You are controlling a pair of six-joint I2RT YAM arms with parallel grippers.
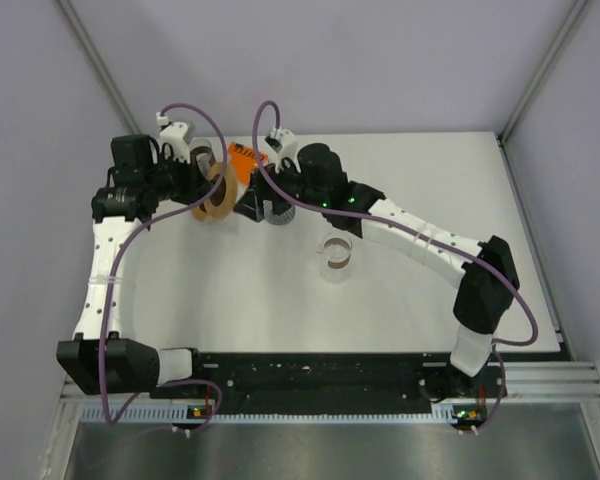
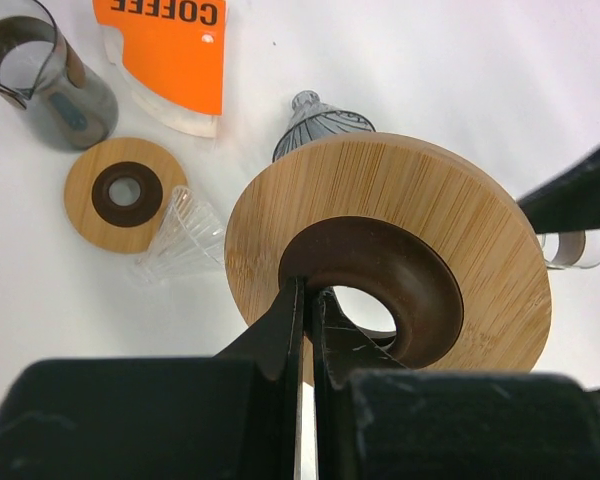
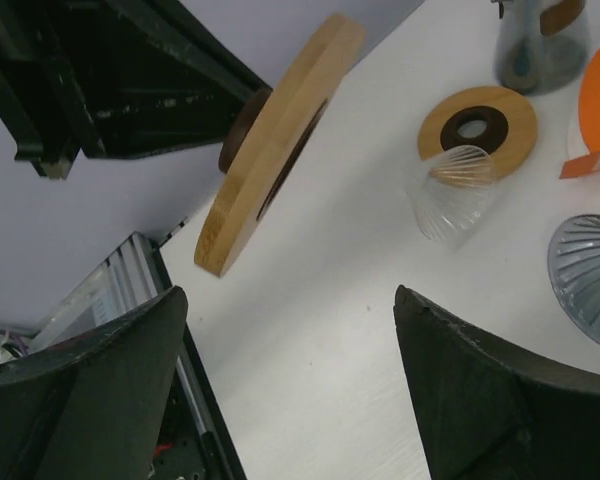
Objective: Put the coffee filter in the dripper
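My left gripper [image 2: 308,290] is shut on the brown inner collar of a large bamboo ring [image 2: 450,210] and holds it tilted above the table; the ring also shows in the top view [image 1: 218,190]. A grey ribbed dripper [image 2: 325,125] stands just to the right of it. A clear glass dripper cone [image 2: 185,235] lies on its side next to a smaller bamboo ring [image 2: 126,193]. An orange packet marked COFFEE [image 2: 170,50], with a white paper edge, lies at the back. My right gripper [image 3: 288,295] is open and empty above bare table, beside the grey dripper [image 3: 590,275].
A glass carafe [image 2: 45,80] stands at the back left near the packet. A clear glass cup [image 1: 335,252] stands mid-table under the right arm. The two arms are close together at the table's back left. Walls enclose the table.
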